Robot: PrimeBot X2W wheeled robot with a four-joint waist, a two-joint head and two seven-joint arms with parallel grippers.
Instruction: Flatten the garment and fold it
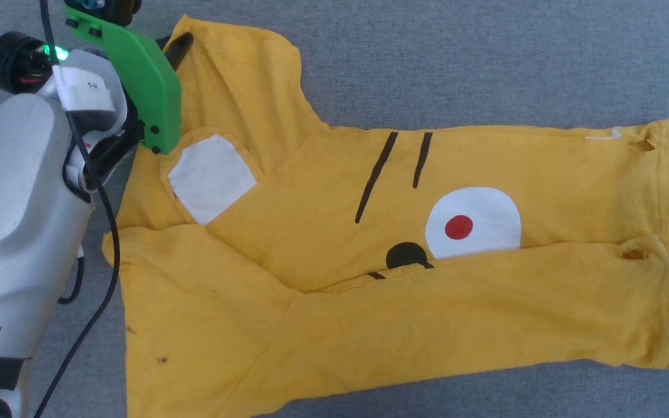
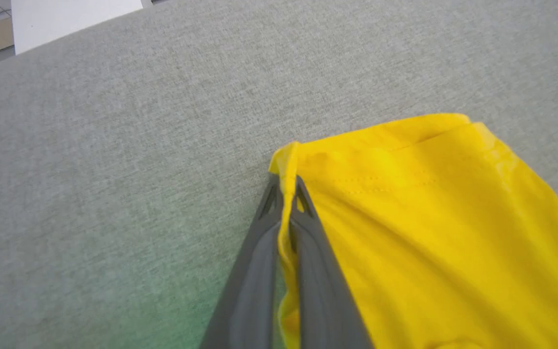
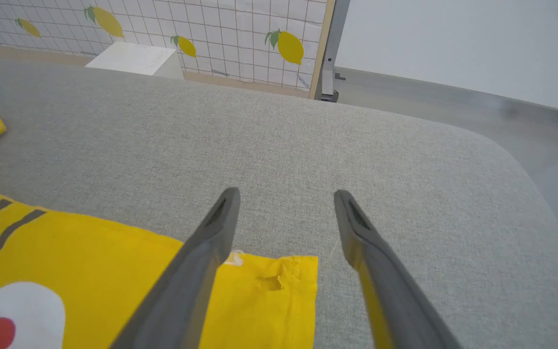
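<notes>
Pinched together, the 2 fingers (image 2: 255, 271) of my left gripper (image 2: 286, 186) clamp a corner of the garment (image 1: 334, 302) at its far sleeve. My right gripper (image 3: 284, 194) has its fingers wide apart and holds nothing, just over the shirt's other end. The yellow shirt lies spread on the grey table (image 1: 485, 58), 1 long side folded over the face print.

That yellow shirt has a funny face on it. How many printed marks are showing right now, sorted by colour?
Print showing on the bright yellow short-sleeved T-shirt, head view:
White: 2, squarish patch, oval patch
Red: 1, round dot
Black: 4, long stripe, shorter stripe, round nose, small sliver at the fold
Total: 7
</notes>
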